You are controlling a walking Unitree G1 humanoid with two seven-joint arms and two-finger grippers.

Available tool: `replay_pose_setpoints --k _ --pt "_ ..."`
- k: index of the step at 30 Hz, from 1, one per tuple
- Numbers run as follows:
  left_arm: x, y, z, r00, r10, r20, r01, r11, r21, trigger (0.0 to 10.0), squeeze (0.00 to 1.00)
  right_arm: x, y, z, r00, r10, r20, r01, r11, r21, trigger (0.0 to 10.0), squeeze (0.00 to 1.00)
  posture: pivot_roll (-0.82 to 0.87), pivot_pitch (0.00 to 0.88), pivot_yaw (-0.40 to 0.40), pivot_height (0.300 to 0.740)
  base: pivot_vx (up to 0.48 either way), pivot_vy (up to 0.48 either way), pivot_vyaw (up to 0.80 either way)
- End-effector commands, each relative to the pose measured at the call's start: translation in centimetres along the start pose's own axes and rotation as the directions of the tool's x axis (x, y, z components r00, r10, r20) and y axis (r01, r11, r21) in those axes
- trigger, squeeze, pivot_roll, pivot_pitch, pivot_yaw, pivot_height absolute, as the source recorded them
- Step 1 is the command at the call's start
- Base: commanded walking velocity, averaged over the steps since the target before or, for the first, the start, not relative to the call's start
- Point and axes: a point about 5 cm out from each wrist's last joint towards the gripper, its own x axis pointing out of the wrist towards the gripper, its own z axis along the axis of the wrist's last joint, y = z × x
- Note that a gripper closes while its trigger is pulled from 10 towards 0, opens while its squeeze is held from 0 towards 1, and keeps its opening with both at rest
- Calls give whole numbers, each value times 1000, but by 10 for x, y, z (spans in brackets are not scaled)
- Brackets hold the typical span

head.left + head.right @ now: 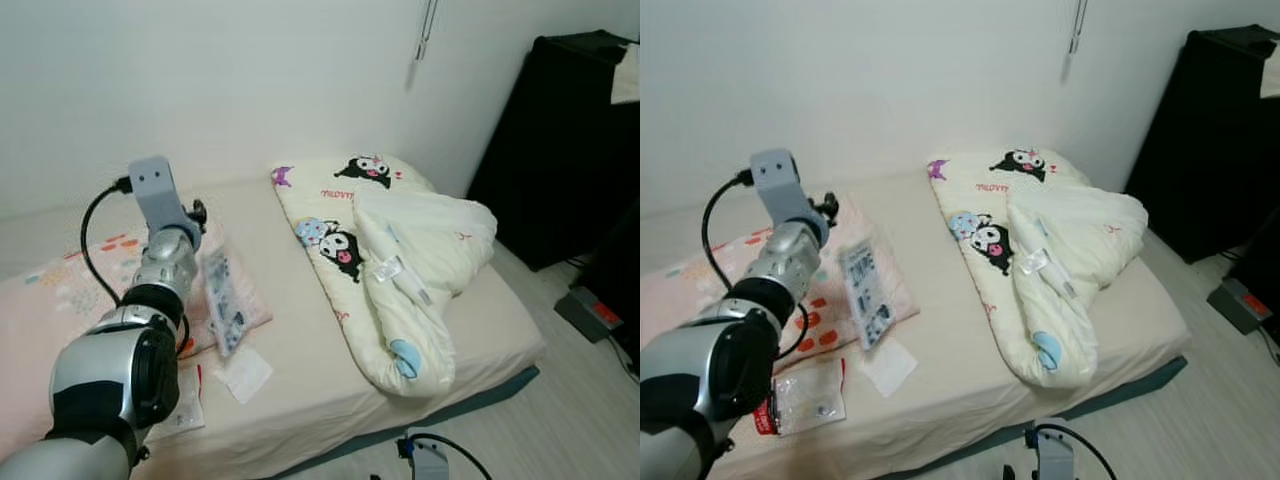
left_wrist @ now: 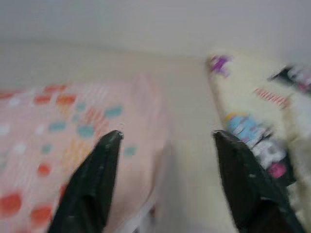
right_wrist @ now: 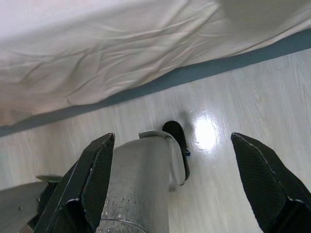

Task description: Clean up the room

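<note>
The left gripper (image 2: pixel 167 141), fingers spread, hovers over the pink pillow (image 1: pixel 70 275) and a plastic packet (image 1: pixel 222 300) on the bed (image 1: pixel 300 330). The right gripper (image 3: pixel 172 145) hangs spread above the wood floor (image 3: pixel 243 97). A crumpled blanket (image 1: pixel 400 260) lies near a black cabinet (image 1: pixel 560 140).

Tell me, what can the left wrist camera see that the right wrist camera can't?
Left wrist view: the pink spotted pillow and the cartoon quilt, seen past the left pincer. Right wrist view: the pale wooden floor and a grey tube, seen past the right pincer. Both: two black fingers spread wide open, and the cream bed sheet.
</note>
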Motion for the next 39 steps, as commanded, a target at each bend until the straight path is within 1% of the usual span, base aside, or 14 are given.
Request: replay_pose_setpoints --k 1,5,6,14,15,17,20,21,24,27,28,31,35,39 --pt "-3 14 -19 997 46 -69 -44 998 39 10000 1000 -14 32 -53 979 93 -180 -79 993 86 10000 0 -352 169 50 740 0 0 0" --pt "-13 36 -56 984 79 -160 -77 997 22 10000 953 -13 30 -49 982 86 -167 -73 994 85 10000 0 -327 159 46 740 0 0 0" --pt "-16 39 -64 982 62 -177 -64 998 -3 10000 0 -12 30 -48 982 84 -166 -71 994 82 10000 0 -315 152 42 740 0 0 0" --pt "-38 31 -109 960 -142 -242 126 989 -77 10000 0 -8 32 -40 983 94 -160 -87 995 53 10000 0 -267 116 30 740 0 0 0" --pt "-60 31 -142 923 -236 -303 220 972 -86 10000 0 -3 34 -32 983 102 -150 -97 994 43 10000 0 -238 91 21 740 0 0 0" --pt "-60 31 -142 923 -236 -303 220 972 -86 10000 0 -3 34 -32 983 102 -150 -97 994 43 10000 0 -238 91 21 740 0 0 0" --pt "-89 33 -178 873 -322 -367 290 947 -140 10000 0 2 36 -21 984 114 -137 -111 993 27 10000 0 -197 54 5 740 0 0 0" --pt "-89 33 -178 873 -322 -367 290 947 -140 10000 0 2 36 -21 984 114 -137 -111 993 27 10000 0 -197 54 5 740 0 0 0" --pt "-115 34 -204 809 -415 -416 379 910 -170 10000 0 7 31 -9 985 107 -134 -106 994 16 10000 0 -162 5 -8 740 0 0 0" --pt "-122 38 -210 790 -442 -424 406 896 -177 10000 0 8 26 -5 985 90 -144 -90 996 6 10000 0 -152 0 -11 740 0 0 0" --pt "-129 50 -215 780 -442 -443 406 896 -178 10000 0 8 16 -5 984 57 -169 -60 998 -12 10000 0 -144 0 -14 740 0 0 0" --pt "-133 57 -218 778 -428 -460 395 902 -172 10000 0 8 12 -5 983 42 -179 -46 999 -17 10000 0 -137 0 -17 740 0 0 0" --pt "-160 115 -242 745 -153 -649 208 978 8 10000 0 8 -2 0 978 -10 -206 7 1000 -18 10000 0 -113 0 -28 740 0 0 0" --pt "-178 143 -250 714 -37 -699 105 993 55 10000 0 10 -3 5 979 -13 -202 10 1000 -17 10000 0 -106 0 -31 740 0 0 0"
